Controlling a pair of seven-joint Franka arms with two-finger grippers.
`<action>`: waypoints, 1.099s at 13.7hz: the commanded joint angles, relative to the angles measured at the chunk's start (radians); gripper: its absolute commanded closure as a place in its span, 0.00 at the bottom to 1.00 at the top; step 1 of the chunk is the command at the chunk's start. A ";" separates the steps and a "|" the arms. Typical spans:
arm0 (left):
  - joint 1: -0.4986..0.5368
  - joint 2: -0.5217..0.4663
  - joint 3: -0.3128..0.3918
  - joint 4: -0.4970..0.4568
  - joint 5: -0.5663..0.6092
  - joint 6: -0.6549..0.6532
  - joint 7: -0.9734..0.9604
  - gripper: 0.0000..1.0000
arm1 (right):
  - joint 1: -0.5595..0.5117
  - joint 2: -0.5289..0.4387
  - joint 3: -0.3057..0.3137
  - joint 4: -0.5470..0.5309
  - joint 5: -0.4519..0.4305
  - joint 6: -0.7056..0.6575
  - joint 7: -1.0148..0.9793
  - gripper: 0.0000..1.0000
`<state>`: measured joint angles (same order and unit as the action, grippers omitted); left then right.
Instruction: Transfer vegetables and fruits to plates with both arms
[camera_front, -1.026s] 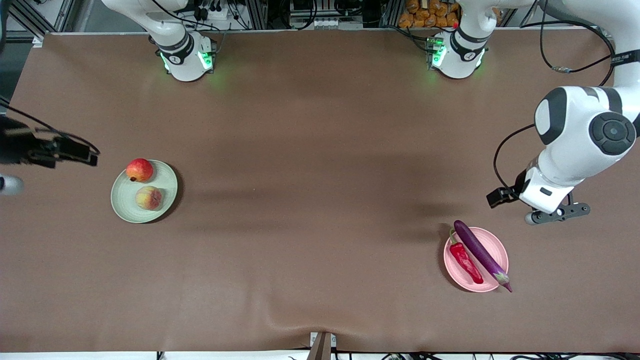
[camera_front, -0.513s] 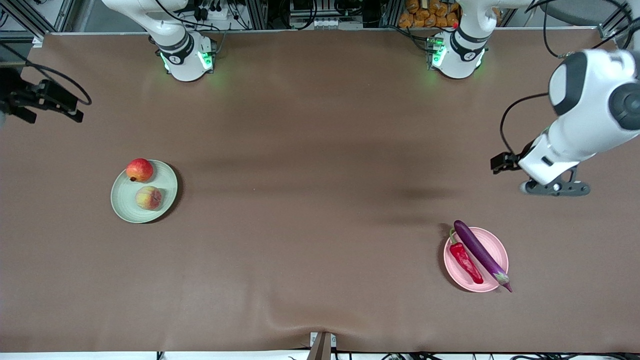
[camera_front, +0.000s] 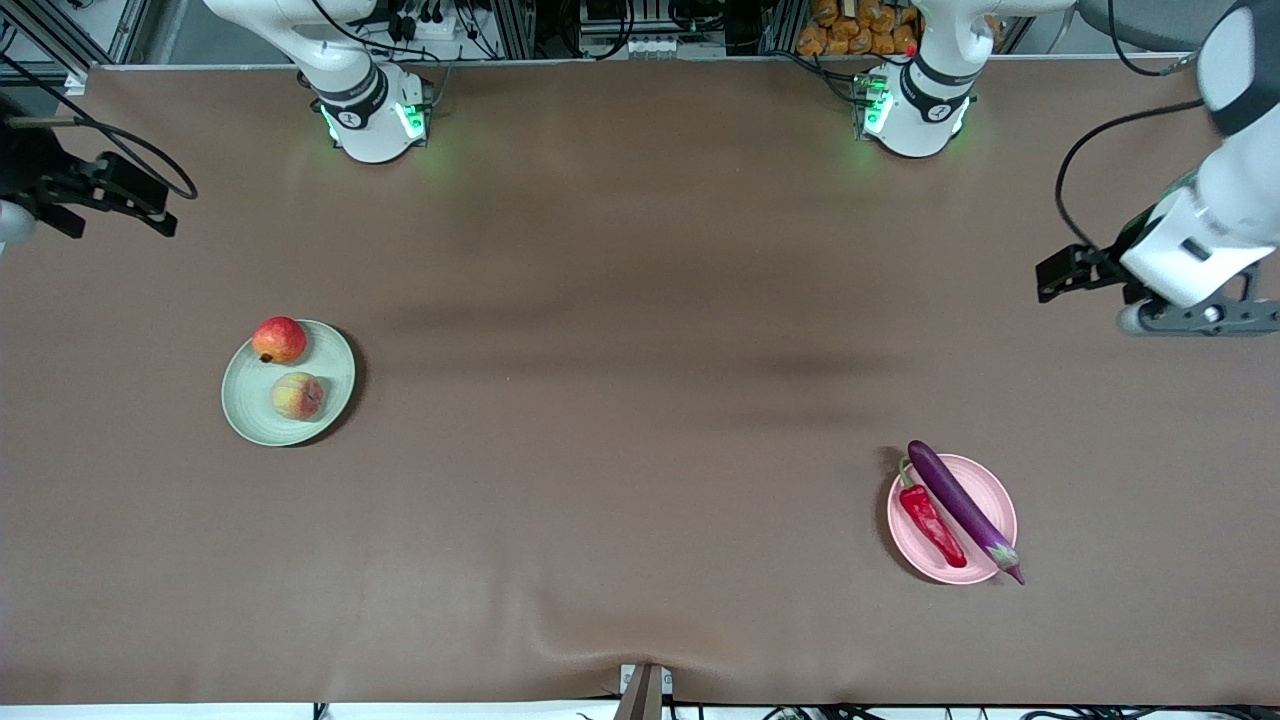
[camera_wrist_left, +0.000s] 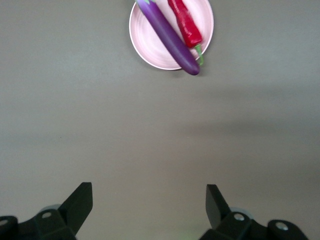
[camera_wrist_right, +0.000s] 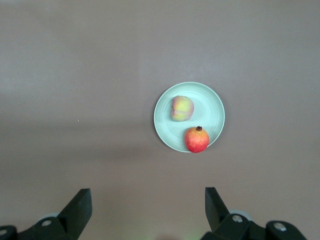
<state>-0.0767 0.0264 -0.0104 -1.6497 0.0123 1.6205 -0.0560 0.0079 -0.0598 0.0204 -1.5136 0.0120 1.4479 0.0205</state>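
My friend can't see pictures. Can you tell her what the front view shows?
A brown table holds a green plate with a red fruit and peach, and a pink plate with an eggplant and chili pepper. Both open grippers hang at the table's ends.

a brown mat (camera_front: 620, 330) covers the table from end to end, with a raised wrinkle near its edge closest to the front camera. past the mat's edge by the bases stand metal frame rails (camera_front: 520, 25), tangled black cables (camera_front: 420, 20) and a heap of orange-brown objects (camera_front: 855, 25).
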 joint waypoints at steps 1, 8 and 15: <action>0.006 0.003 -0.003 0.102 -0.049 -0.073 0.008 0.00 | -0.019 0.023 0.013 0.075 -0.017 -0.041 -0.031 0.00; 0.017 -0.013 -0.010 0.185 -0.034 -0.211 0.005 0.00 | -0.014 0.023 0.016 0.069 -0.015 -0.050 -0.033 0.00; 0.040 -0.013 -0.059 0.142 0.018 -0.188 0.010 0.00 | -0.016 0.024 0.016 0.067 -0.012 -0.046 -0.033 0.00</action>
<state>-0.0497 0.0251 -0.0508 -1.4956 0.0128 1.4209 -0.0560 0.0077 -0.0467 0.0235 -1.4717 0.0117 1.4162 0.0024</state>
